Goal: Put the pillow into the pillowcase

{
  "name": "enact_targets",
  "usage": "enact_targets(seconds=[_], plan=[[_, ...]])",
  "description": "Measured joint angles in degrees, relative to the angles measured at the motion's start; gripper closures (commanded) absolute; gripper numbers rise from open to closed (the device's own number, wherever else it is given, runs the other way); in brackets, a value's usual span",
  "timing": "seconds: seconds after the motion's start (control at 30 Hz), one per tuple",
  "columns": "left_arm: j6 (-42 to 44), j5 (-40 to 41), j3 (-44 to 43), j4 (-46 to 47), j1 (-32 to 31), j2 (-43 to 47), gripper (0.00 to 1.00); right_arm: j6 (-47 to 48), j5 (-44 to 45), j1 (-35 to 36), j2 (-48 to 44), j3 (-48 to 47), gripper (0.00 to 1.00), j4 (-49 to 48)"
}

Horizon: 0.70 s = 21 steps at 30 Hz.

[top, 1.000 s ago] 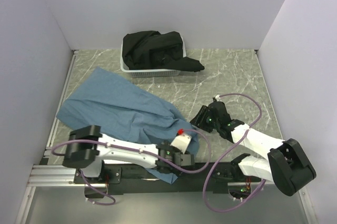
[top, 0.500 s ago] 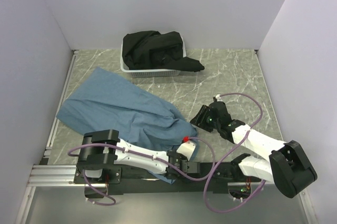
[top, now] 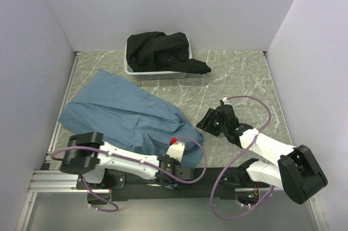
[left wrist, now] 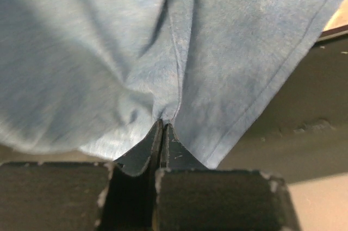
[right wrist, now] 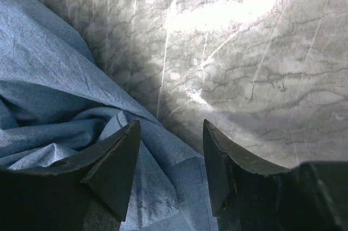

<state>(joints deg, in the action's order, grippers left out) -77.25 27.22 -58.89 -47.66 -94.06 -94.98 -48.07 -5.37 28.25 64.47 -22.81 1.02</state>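
Observation:
The slate-blue pillowcase [top: 125,114] lies crumpled across the left half of the marble table. My left gripper [top: 173,172] is low at the table's near edge. In the left wrist view it [left wrist: 163,125] is shut on a pinched fold of the pillowcase [left wrist: 109,51], beside a hemmed edge. My right gripper [top: 204,123] hovers at the cloth's right end. Seen from the right wrist, it [right wrist: 171,125] is open, its fingers straddling a fold of the pillowcase [right wrist: 54,95] without touching it. The pillow is out of view.
A white basket [top: 130,70] at the back holds a black cloth [top: 163,49] that spills over its right side. Bare marble [right wrist: 244,51] lies right of the pillowcase. White walls close in three sides. A black rail [left wrist: 304,117] runs along the near edge.
My left gripper went from open to shut on the pillowcase's near edge and shifted left and nearer. The cloth's near corner bunched up. The right arm stayed put.

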Motion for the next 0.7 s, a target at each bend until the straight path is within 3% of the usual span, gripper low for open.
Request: enact_targets(seconds=[0.13,0.4,0.7], plan=[[-5.44,0.46,3.15,-1.97,-1.07,8.17,0.99,0.26,0.00,0.00,0.02,0.00,0.43,-0.02],[-18.88,0.00,17.66,-4.76,-1.40,32.63,0.99,0.26,-0.94,0.26,-4.24,5.40,0.44,-0.11],[-26.51,-0.39,21.62,-6.86,-1.40,38.97,0.99,-0.94,-1.95,1.09,-15.37,9.35,0.47,1.75]])
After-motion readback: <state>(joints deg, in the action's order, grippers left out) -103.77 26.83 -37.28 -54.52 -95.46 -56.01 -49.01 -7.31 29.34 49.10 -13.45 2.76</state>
